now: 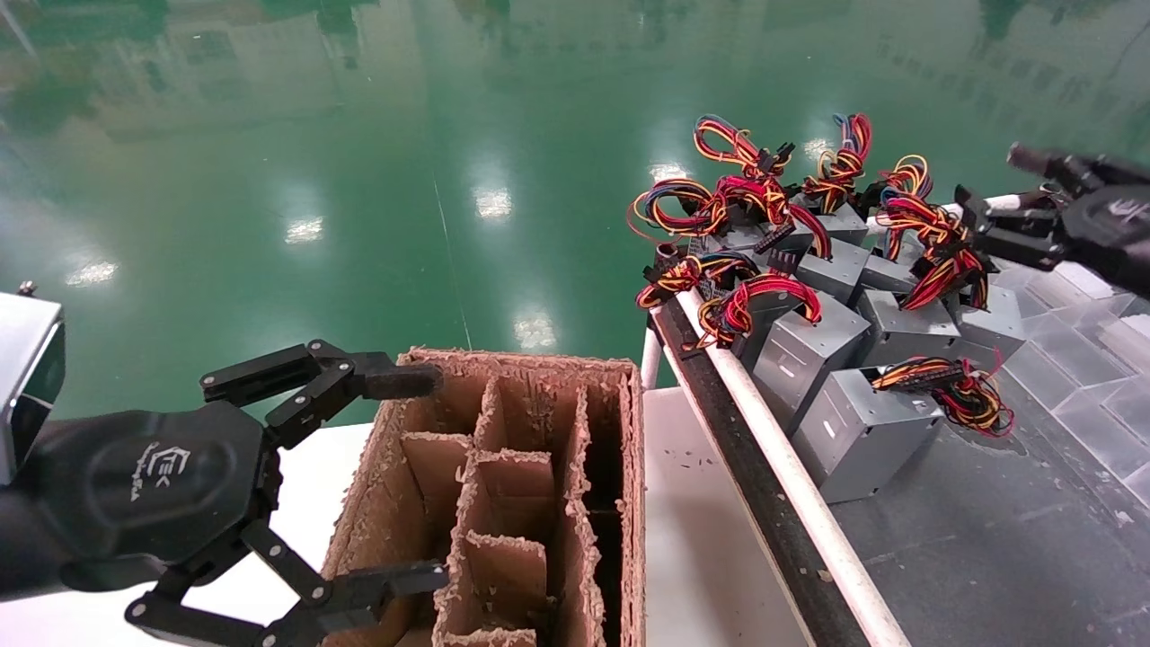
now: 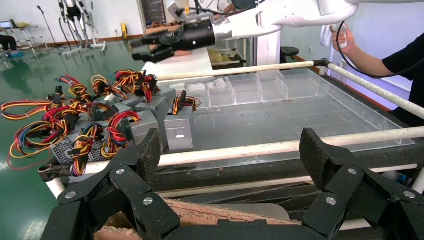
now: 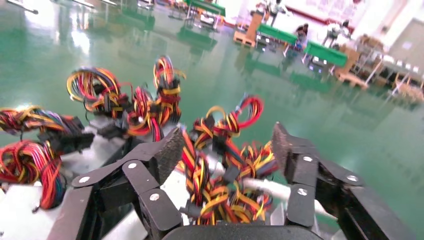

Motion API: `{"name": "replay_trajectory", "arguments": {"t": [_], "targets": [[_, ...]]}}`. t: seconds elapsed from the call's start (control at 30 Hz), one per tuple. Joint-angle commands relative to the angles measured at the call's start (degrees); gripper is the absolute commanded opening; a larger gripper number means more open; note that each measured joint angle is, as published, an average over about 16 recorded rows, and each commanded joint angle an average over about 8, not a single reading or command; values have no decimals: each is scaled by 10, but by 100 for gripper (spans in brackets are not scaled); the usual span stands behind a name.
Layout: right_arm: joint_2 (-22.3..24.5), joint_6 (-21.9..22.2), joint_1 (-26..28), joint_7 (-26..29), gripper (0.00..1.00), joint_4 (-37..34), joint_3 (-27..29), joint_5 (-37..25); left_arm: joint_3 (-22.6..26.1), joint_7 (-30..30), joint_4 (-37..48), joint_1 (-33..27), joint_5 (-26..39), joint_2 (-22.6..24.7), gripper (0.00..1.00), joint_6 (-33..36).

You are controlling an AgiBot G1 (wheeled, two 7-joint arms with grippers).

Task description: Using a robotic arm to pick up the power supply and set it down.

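Several grey power supplies (image 1: pixel 858 431) with red, yellow and black wire bundles (image 1: pixel 943 252) lie piled in a dark tray at the right. My right gripper (image 1: pixel 988 180), on the white robotic arm (image 2: pixel 280 20), hovers open above the far right of the pile. In the right wrist view its fingers (image 3: pixel 170 150) frame a wire bundle (image 3: pixel 220 185) lying beyond them, and nothing is held. My left gripper (image 1: pixel 427 481) hangs open over the left side of the cardboard box. The left wrist view shows the left gripper (image 2: pixel 231 152) empty, facing the pile (image 2: pixel 177 130).
A brown cardboard divider box (image 1: pixel 503 503) stands on a white table (image 1: pixel 692 503). A white pipe rail (image 1: pixel 791 467) edges the tray. Clear plastic bins (image 1: pixel 1096 359) line the tray's far right. A person (image 2: pixel 400 60) stands beyond the tray. Green floor lies behind.
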Motion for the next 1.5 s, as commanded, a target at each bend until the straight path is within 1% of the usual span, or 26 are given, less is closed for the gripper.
{"name": "replay_trajectory", "arguments": {"t": [0.03, 0.17, 0.33, 0.43, 0.53, 1.5], "targets": [[2, -6, 7, -6, 100, 1, -1, -2, 0, 0, 0, 0, 0, 0, 100, 0], [10, -23, 22, -10, 100, 14, 9, 9, 0, 0, 0, 0, 0, 0, 100, 0], [19, -58, 42, -18, 100, 41, 21, 22, 0, 0, 0, 0, 0, 0, 100, 0], [23, -75, 50, -19, 100, 59, 29, 18, 0, 0, 0, 0, 0, 0, 100, 0], [26, -85, 46, -8, 100, 81, 47, 1, 0, 0, 0, 0, 0, 0, 100, 0], [52, -142, -137, 207, 100, 366, 380, -280, 1, 1, 1, 0, -1, 0, 100, 0]]}}
